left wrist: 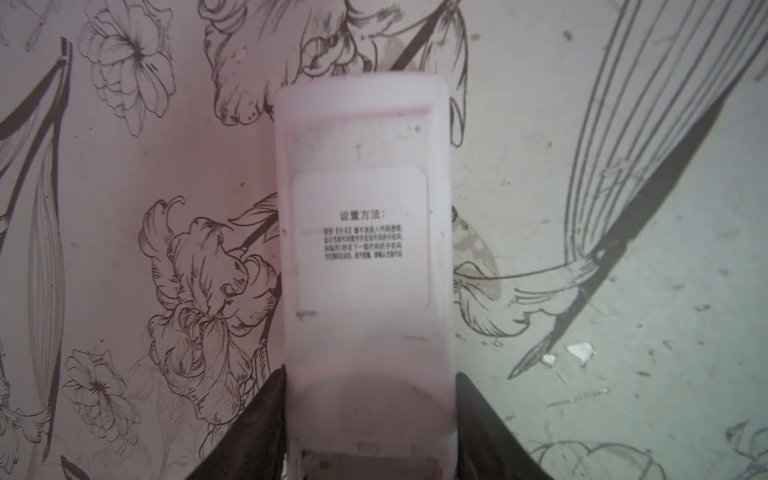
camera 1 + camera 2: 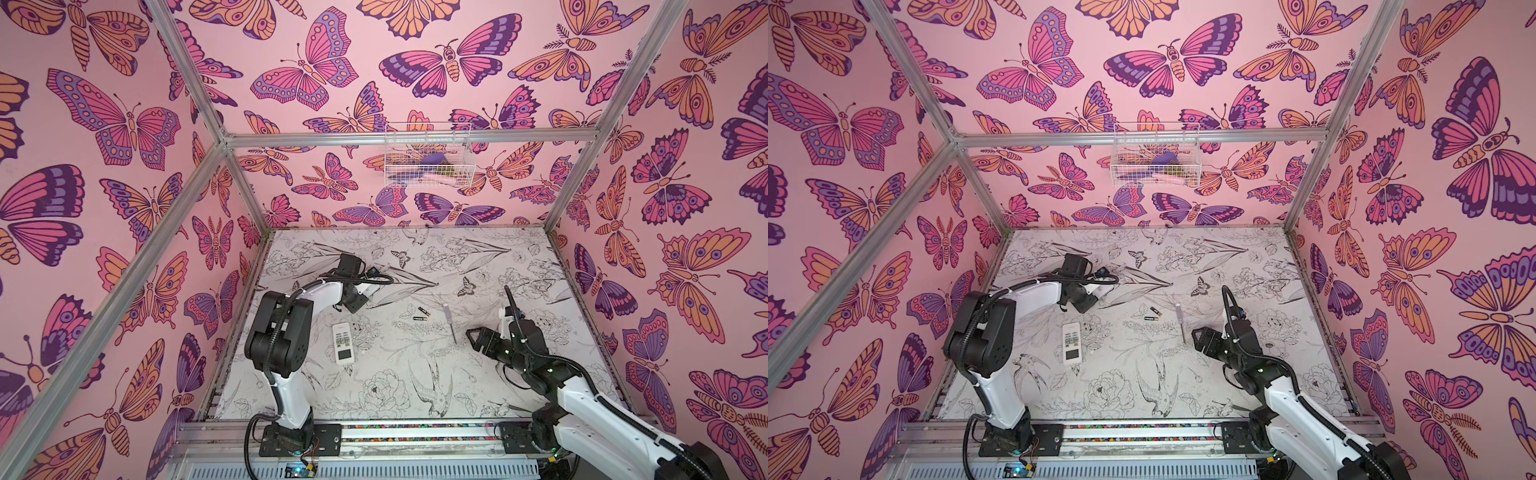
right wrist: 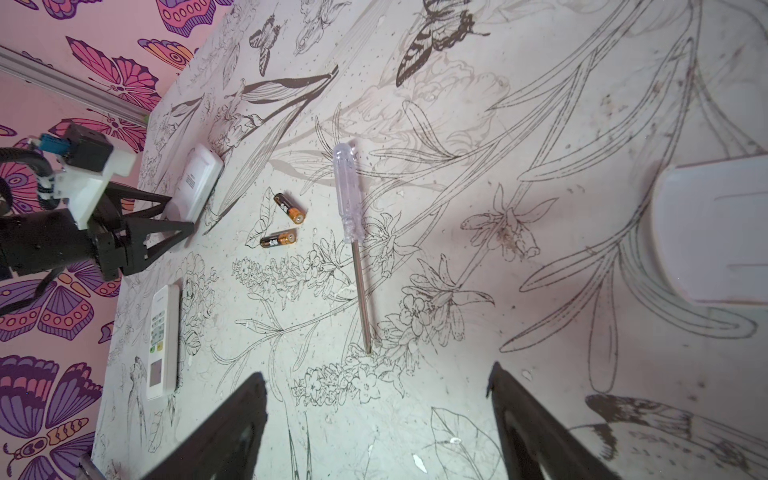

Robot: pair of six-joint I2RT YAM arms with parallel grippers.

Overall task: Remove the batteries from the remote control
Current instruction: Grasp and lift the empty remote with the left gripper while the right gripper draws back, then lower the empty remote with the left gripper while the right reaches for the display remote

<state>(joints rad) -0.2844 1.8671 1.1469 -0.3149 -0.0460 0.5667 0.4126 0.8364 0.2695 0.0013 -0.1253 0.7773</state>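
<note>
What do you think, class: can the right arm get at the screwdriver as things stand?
Probably yes. The right gripper is open and empty, and the screwdriver lies flat just ahead of it with nothing between them. The batteries lie off to one side, clear of that path.

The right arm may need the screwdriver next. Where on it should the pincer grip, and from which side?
Probably by the clear handle, from above, jaws across its width. The screwdriver lies flat, so top-down suits best, and the handle is far thicker than the thin metal shaft. The open right pincer hangs nearer its tip.
</note>
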